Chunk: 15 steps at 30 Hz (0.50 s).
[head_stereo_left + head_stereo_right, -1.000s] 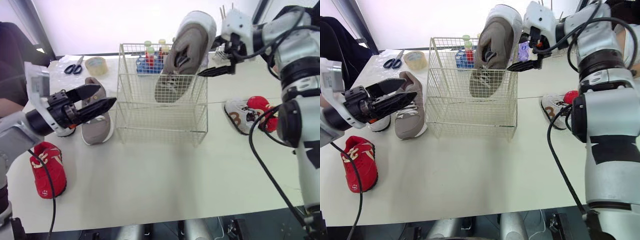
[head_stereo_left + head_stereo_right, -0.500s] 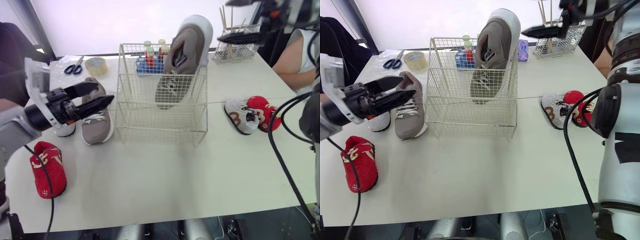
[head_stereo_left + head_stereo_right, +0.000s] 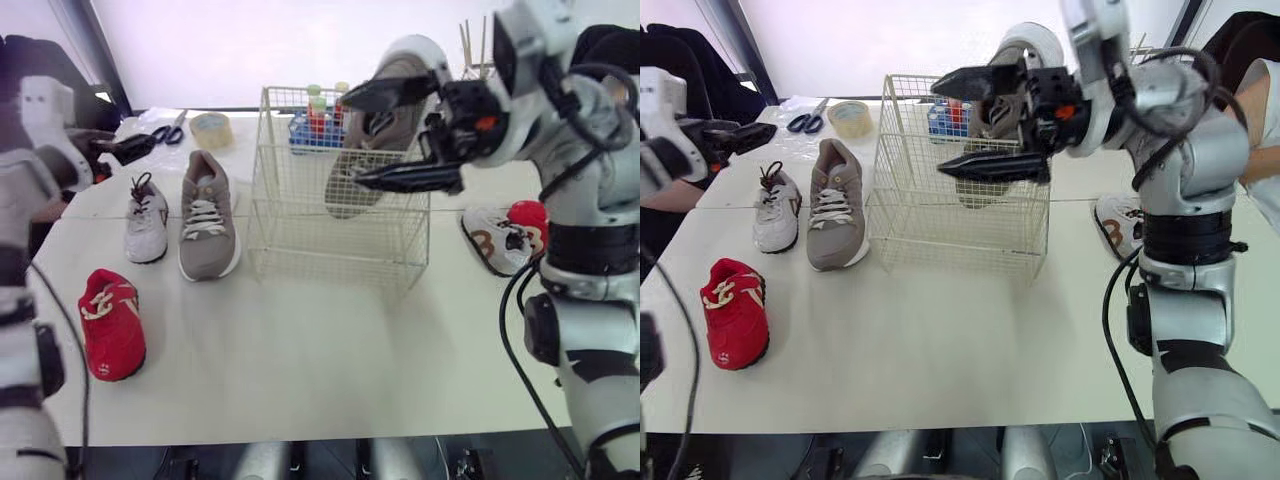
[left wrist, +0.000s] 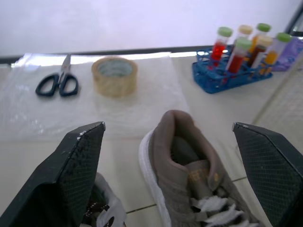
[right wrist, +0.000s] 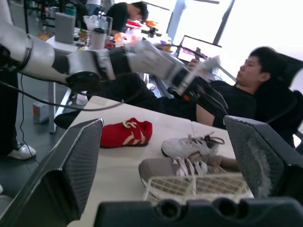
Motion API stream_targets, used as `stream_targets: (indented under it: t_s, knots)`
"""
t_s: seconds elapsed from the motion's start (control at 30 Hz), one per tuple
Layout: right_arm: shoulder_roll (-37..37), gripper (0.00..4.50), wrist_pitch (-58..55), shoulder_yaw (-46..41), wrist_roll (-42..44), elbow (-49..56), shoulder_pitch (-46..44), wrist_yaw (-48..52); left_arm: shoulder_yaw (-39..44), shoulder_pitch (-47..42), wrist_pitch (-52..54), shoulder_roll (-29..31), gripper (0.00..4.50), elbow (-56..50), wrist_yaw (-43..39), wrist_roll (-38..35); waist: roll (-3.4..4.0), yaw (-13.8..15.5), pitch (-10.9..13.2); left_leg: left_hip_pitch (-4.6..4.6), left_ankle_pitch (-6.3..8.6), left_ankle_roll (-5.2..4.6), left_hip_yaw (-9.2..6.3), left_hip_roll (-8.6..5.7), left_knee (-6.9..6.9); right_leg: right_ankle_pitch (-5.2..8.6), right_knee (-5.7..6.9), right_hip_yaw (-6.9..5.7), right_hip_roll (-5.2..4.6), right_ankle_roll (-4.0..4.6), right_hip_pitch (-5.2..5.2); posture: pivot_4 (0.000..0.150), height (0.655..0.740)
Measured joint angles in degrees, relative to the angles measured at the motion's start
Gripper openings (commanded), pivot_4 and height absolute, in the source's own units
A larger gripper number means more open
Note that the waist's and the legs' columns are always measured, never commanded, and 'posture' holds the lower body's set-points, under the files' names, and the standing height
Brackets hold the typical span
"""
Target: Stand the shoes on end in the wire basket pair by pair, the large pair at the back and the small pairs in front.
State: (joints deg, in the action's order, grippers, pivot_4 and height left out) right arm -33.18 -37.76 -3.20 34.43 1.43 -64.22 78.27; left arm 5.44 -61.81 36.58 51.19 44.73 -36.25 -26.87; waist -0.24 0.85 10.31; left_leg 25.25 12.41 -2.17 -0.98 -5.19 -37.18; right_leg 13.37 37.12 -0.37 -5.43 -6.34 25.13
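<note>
Status: one large grey-brown suede trainer (image 3: 395, 110) stands on end in the white wire basket (image 3: 300, 235). It is at the back right corner, its white-soled end rising above the rim and leaning on the wires. Its mate, the second grey-brown trainer (image 3: 207, 212), lies flat on the white tabletop (image 3: 320, 360) just left of the basket, beside a small white trainer (image 3: 146, 218). A small red trainer (image 3: 112, 322) lies nearer the front edge. Right of the basket, a small white-and-brown trainer (image 3: 495, 240) touches a second small red trainer (image 3: 528, 214).

Right end effector (image 3: 352, 140): fingers spread wide, holding nothing, level with the basket's upper part and near the standing trainer. Left end effector (image 3: 140, 147): also spread and empty, over the far left of the tabletop, aimed toward the mate's heel.

Judged: large pair half done; small pairs untouched.

Risks:
- The standing trainer is only propped. A knock from the right fingers, or from the mate going in, could tip it into the front space.
- The basket looks light. A finger snagged in the mesh would drag it.
- The left approach is crowded, so wide fingers may nudge the white trainer or catch laces.
</note>
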Motion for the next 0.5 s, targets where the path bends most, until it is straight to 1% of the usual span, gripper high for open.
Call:
stream_targets:
  t_s: [0.1,0.2,0.3,0.37,0.5]
  knots:
    - [-0.61,4.46,-2.23,-0.74,2.09,2.79,1.29,-3.04,-2.35,-5.61,-5.02,-3.04,4.5,13.47,-0.52,6.19,-0.04,-0.24,-0.01,0.1,0.07,-0.14,0.18,-0.03,-0.07,-0.01,0.0,0.01,-0.08,-0.02,0.12,0.15,0.74]
    - [-1.54,4.46,-3.93,-1.72,4.11,4.79,1.69,-5.43,-2.5,-8.72,-8.36,-6.1,4.5,22.09,-0.75,10.02,-0.06,-0.27,0.0,0.16,0.09,-0.19,0.24,-0.01,-0.06,-0.02,0.03,0.02,-0.12,-0.03,0.22,0.15,0.74]
    - [-1.83,4.46,-5.03,-1.9,5.61,6.57,1.97,-7.19,-2.48,-9.4,-10.79,-8.4,4.5,26.6,-0.39,12.74,-0.08,-0.37,0.0,0.17,0.12,-0.22,0.25,0.02,-0.06,-0.02,0.03,0.02,-0.16,-0.04,0.23,0.15,0.74]
    - [-2.16,4.46,-5.67,-1.93,6.57,7.65,2.32,-8.26,-2.41,-9.53,-12.07,-10.06,4.5,28.51,0.29,14.25,-0.08,-0.38,0.0,0.17,0.25,-0.44,0.25,0.04,-0.07,-0.02,0.04,0.03,-0.17,-0.04,0.24,0.15,0.74]
    - [-2.89,4.46,-6.32,-1.94,7.83,9.03,2.51,-10.08,-1.88,-9.52,-14.44,-12.11,4.5,30.38,2.62,16.54,-0.09,-0.35,0.0,0.16,0.27,-0.47,0.25,0.05,-0.08,-0.02,0.05,0.07,-0.19,-0.04,0.24,0.15,0.74]
